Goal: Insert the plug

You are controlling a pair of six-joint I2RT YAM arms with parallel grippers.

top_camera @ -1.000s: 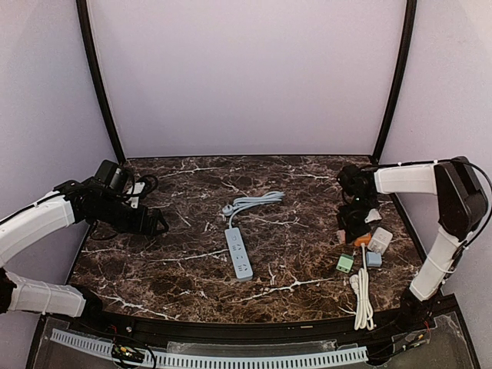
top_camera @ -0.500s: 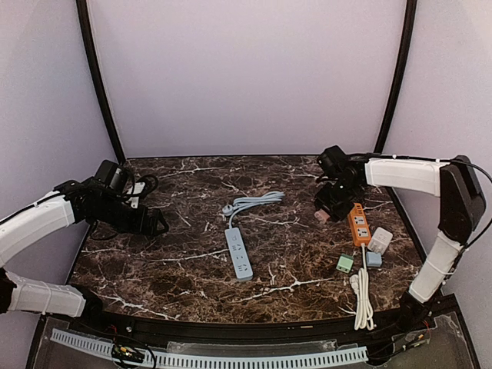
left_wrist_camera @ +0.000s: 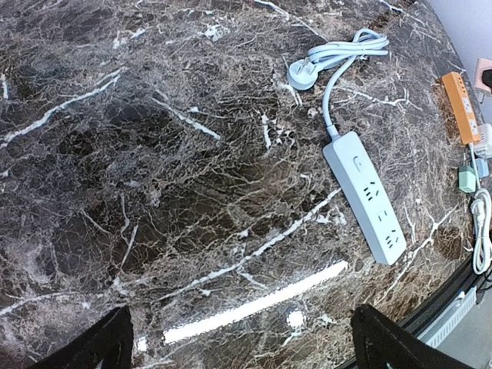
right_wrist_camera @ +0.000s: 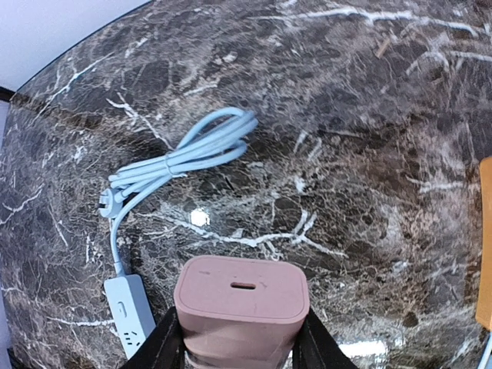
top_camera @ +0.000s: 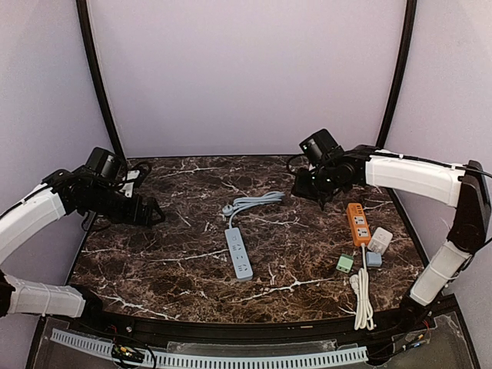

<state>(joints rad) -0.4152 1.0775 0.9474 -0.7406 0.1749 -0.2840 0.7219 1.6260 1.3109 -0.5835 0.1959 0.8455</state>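
My right gripper (right_wrist_camera: 242, 342) is shut on a pink charger plug (right_wrist_camera: 242, 304), whose flat face with a small slot points at the camera. In the top view the right gripper (top_camera: 314, 187) hangs above the table's far middle-right, right of the coiled cable. The light-blue power strip (top_camera: 239, 253) lies flat mid-table and also shows in the left wrist view (left_wrist_camera: 367, 196) and the right wrist view (right_wrist_camera: 127, 315). Its bundled cable (top_camera: 254, 203) lies just beyond it. My left gripper (top_camera: 152, 214) is open and empty over the left side of the table, with fingers (left_wrist_camera: 92, 350) spread wide.
An orange power strip (top_camera: 357, 224) lies at the right. Near it are a white adapter (top_camera: 380, 240), a green adapter (top_camera: 345, 264), a small blue-grey adapter (top_camera: 373, 259) and a coiled white cable (top_camera: 361, 296). Purple walls close in the table.
My right arm has swung left and toward the back, from the cluster at the right to the far middle, carrying the pink plug. The left arm has risen slightly.
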